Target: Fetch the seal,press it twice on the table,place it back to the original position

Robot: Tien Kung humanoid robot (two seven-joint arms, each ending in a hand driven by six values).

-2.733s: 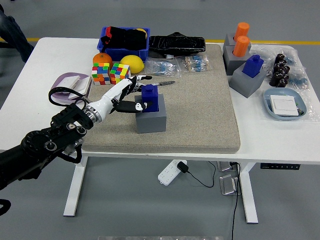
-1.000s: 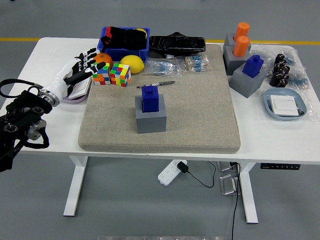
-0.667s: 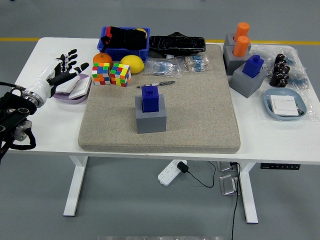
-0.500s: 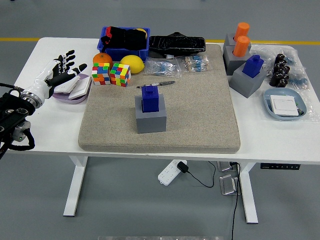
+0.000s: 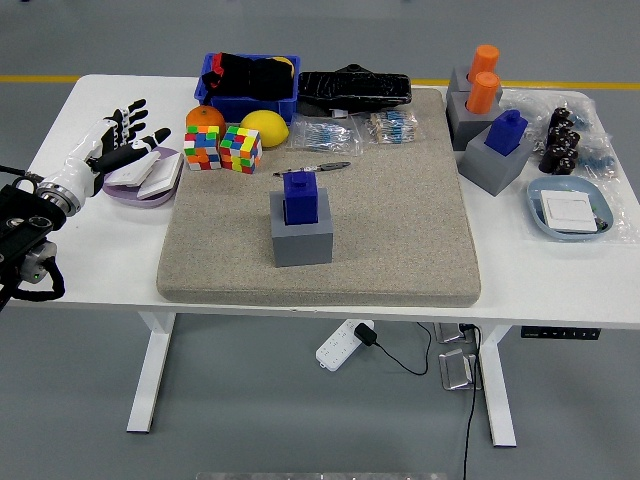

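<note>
While my left hand point(image 5: 115, 140) is hovering open and empty over the table's left edge, the seal point(image 5: 300, 194) is sitting upright in its grey block point(image 5: 302, 241) mid-mat, well apart. It is looking rigid and light (probably plastic), so I am judging a pinch across its flat sides best.

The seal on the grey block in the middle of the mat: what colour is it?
Dark blue; the seal shows clearly in the head view.

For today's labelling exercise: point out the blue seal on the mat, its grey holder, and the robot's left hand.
blue seal point(image 5: 300, 194), head view, front face.
grey holder point(image 5: 303, 243), head view, front face.
left hand point(image 5: 110, 144), head view, back of hand.
</note>
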